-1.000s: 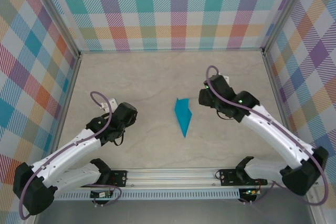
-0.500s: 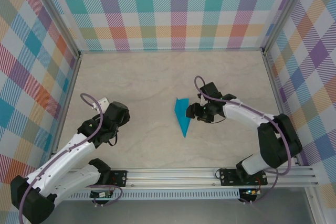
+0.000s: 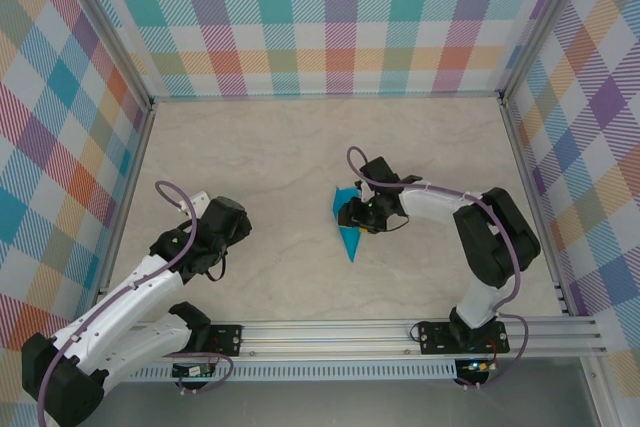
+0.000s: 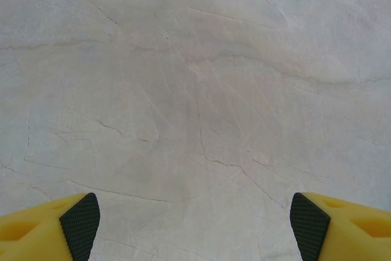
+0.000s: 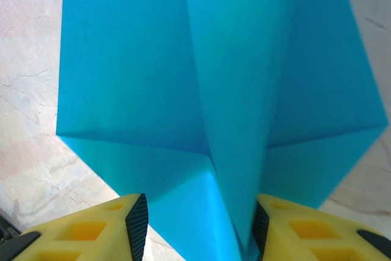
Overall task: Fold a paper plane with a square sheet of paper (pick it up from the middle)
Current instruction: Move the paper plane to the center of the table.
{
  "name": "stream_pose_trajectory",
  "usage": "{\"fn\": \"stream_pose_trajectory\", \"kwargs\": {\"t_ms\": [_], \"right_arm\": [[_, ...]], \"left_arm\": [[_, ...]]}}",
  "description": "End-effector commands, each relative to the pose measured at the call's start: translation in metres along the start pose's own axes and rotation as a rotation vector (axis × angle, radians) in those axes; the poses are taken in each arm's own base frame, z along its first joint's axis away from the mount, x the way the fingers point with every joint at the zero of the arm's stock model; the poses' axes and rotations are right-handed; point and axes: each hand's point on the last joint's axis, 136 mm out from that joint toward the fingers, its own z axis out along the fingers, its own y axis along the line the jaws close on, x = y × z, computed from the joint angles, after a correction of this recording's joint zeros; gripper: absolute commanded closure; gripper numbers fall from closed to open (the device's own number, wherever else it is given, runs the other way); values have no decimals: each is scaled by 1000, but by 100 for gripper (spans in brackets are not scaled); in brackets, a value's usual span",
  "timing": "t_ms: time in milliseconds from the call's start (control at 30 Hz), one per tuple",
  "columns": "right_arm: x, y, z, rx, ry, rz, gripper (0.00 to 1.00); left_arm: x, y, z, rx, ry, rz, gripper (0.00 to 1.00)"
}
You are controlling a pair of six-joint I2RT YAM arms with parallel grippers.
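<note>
**Right gripper (image 5: 198, 227).** My yellow fingers with black pads (image 5: 137, 227) stand either side of the raised centre fold of the thin, teal-blue, folded paper plane (image 5: 134, 71). The jaws are partly apart. The right pad looks to be against the ridge, while the left has a gap with a flap of paper lying in it. I judge that nothing is pinched yet. I take this position because the centre fold is the only part standing up off the surface, so it gives the pads something to close on.

**Task item.** In the overhead view the paper plane lies mid-table, its sharp tip towards my bases and its broad end under my right wrist. It rests on the pale marble-patterned table top (image 4: 195, 90). The wings are spread flat to both sides of the ridge.

**Left gripper (image 4: 194, 227).** The jaws are wide apart over bare table, holding nothing. It sits well to the left of the plane, and I judge it is there to leave the right arm room.

**Risk.** Closing off-centre could crush a wing flap rather than catch the ridge.
</note>
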Motion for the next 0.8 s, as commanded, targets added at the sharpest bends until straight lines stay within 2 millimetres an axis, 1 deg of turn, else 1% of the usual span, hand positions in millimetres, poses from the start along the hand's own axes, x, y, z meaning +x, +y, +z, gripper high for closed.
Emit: {"fn": "stream_pose_trajectory", "kwargs": {"t_ms": [0, 33, 133, 200, 267, 333, 367, 467, 567, 700, 767], "right_arm": [[-2, 5, 9, 3, 13, -28, 53], [-1, 3, 12, 22, 20, -30, 53], [1, 2, 17, 72, 30, -63, 60], [0, 4, 17, 115, 27, -87, 69], [-2, 3, 17, 170, 27, -100, 82], [-6, 2, 13, 237, 15, -115, 91], [-9, 1, 10, 270, 5, -119, 92], [-19, -9, 2, 413, -24, -120, 94], [-25, -14, 2, 503, -6, -118, 94], [-26, -14, 11, 546, 24, -132, 91], [-26, -16, 15, 561, 33, -128, 86]], "left_arm": [[-2, 4, 2, -17, -4, -21, 16], [-2, 4, 2, -16, -3, -24, 16], [-1, 4, 3, -13, 0, -27, 16], [-1, 4, 3, -14, -2, -29, 16], [-1, 4, 3, -14, -2, -27, 16], [-2, 4, 3, -17, -2, -30, 15], [-1, 5, 2, -18, -1, -33, 16], [1, 7, 3, -22, 6, -38, 15], [3, 7, 4, -24, 11, -50, 15], [4, 9, 4, -26, 17, -55, 15], [5, 10, 4, -26, 15, -60, 15]]}}
